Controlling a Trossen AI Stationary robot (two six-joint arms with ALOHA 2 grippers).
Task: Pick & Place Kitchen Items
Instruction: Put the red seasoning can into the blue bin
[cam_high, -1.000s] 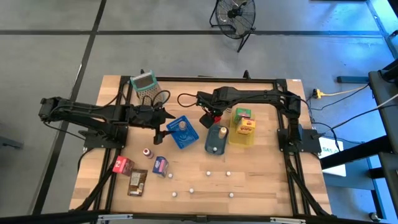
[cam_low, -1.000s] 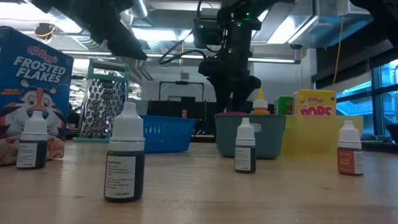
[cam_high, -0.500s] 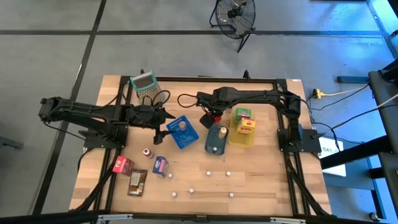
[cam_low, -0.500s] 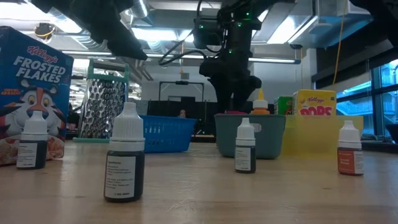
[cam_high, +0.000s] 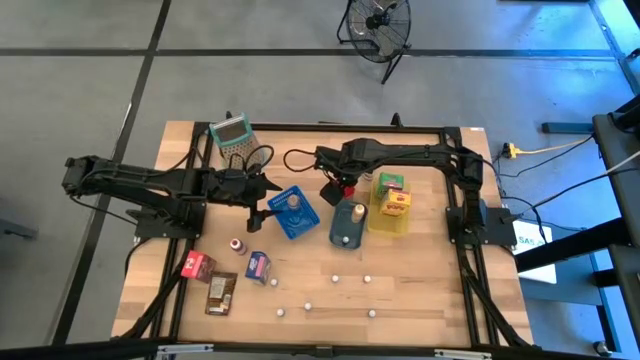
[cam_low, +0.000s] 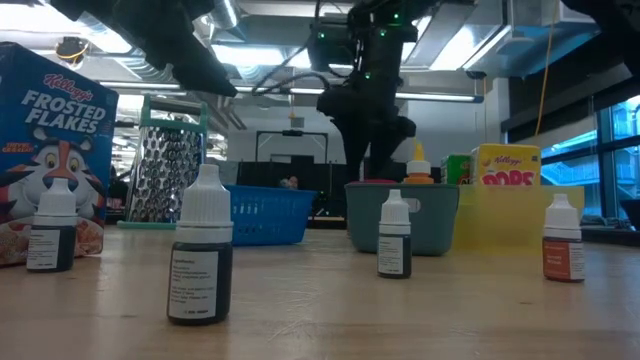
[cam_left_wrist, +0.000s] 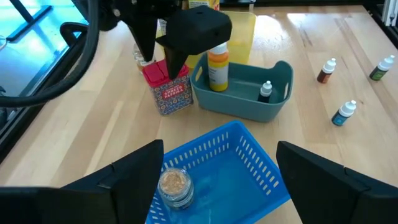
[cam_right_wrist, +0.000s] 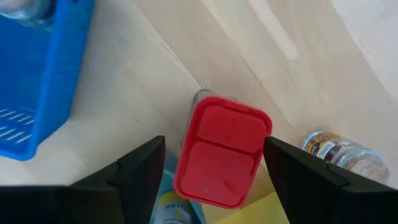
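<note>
Between the blue tray (cam_high: 296, 213) and the teal tray (cam_high: 347, 226), the right claw (cam_high: 340, 188) hangs spread directly over a red-lidded box (cam_right_wrist: 222, 151) standing on the bench (cam_high: 420, 290). Done well, I judge, the step means dropping straight down, lid centred between the fingers, closing on the flat sides without nudging the spice jar (cam_right_wrist: 339, 151) beside it. From that claw the box lies straight below; the teal tray sits at about five o'clock. The left claw (cam_high: 264, 198) waits spread at the blue tray's nine o'clock.
</note>
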